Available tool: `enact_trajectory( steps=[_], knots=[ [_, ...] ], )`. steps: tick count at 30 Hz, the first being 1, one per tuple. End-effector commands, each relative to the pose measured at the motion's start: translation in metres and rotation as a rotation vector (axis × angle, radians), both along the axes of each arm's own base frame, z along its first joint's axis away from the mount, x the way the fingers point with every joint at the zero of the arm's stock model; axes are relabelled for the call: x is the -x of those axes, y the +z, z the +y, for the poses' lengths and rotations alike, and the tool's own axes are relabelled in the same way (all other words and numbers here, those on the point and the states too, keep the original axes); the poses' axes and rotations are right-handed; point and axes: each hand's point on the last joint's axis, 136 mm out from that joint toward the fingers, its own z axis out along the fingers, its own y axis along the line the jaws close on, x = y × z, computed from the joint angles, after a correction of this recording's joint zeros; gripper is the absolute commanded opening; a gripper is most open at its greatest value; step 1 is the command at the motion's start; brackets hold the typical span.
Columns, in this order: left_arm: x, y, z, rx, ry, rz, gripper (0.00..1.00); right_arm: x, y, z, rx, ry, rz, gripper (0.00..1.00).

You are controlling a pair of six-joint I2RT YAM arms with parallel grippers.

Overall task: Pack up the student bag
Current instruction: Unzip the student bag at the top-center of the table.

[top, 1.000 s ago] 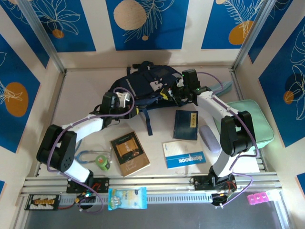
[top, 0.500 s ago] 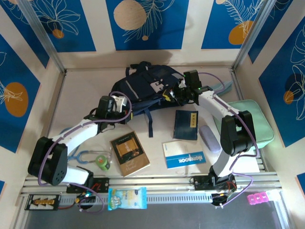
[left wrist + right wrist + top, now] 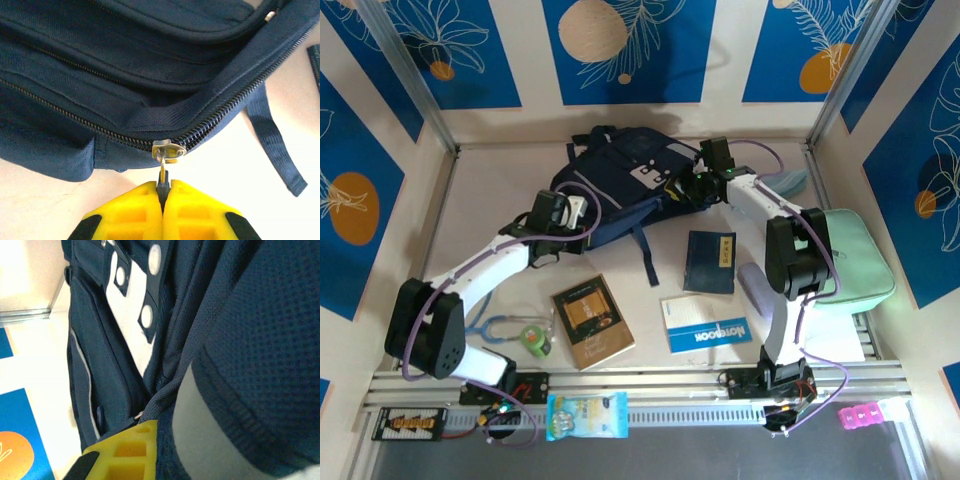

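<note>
I'm clenching my left claw on the zipper pull of the student bag — my right claw is touching its fabric, grip I cannot tell.

- The student bag took up most of the picture; its nearest panel was navy mesh, blurred at the close edge.
- Farther off, a grey-white patch with round pale dots lay on the bag's front.
- A thin grey trim line ran along a navy pocket beside the patch.
- One yellow finger of the right gripper touched a fold of the bag's fabric; the other finger was hidden behind the cloth.
- Past the bag stood a metal rail and a blue wall panel with an orange shape.
</note>
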Motion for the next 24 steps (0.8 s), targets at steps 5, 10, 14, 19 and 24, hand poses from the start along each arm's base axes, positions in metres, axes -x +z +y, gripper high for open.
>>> enact_trajectory(
  steps=[5,10,14,19,24],
  knots=[
    [0.014,0.033,-0.042,-0.010,-0.155,0.016,0.00,0.000,0.051,-0.058,0.096,-0.174,-0.120,0.44],
    [0.009,0.044,-0.085,0.015,-0.226,0.051,0.00,0.040,0.057,-0.089,0.053,-0.263,-0.044,0.58],
    [0.012,0.032,-0.109,-0.018,-0.300,0.102,0.00,0.075,0.056,-0.079,-0.011,-0.256,0.004,0.71],
    [0.020,0.024,-0.128,-0.017,-0.355,0.147,0.00,0.102,0.039,-0.050,-0.109,-0.240,0.093,0.73],
    [0.023,0.019,-0.134,-0.019,-0.364,0.168,0.00,0.112,0.015,-0.021,-0.106,-0.208,0.182,0.74]
  ],
)
